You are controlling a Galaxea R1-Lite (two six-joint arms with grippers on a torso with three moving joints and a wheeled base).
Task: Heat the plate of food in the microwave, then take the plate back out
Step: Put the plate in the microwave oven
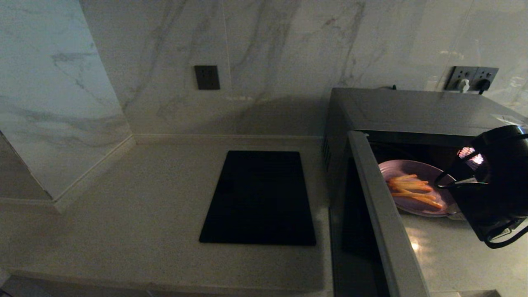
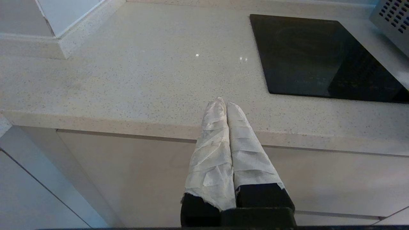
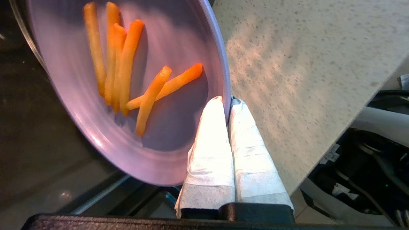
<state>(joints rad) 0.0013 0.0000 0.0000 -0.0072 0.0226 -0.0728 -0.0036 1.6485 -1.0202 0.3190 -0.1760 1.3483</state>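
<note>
The lilac plate of food [image 1: 406,173] with orange sticks [image 1: 414,190] hangs at the mouth of the microwave [image 1: 412,109], whose door [image 1: 387,231] stands swung open toward me. My right gripper [image 3: 227,101] is shut on the plate [image 3: 96,127], pinching its rim between the white-wrapped fingers [image 3: 211,134]; the sticks [image 3: 127,70] lie loose on it. In the head view the right arm's black wrist [image 1: 495,185] covers the plate's right edge. My left gripper [image 2: 223,103] is shut and empty, parked in front of the counter's front edge, out of the head view.
A flat black rectangular slab [image 1: 260,198] lies on the speckled counter [image 1: 144,206] left of the microwave. Marble walls close the back and left, with a dark switch plate [image 1: 207,77] and wall sockets [image 1: 472,78] behind the oven.
</note>
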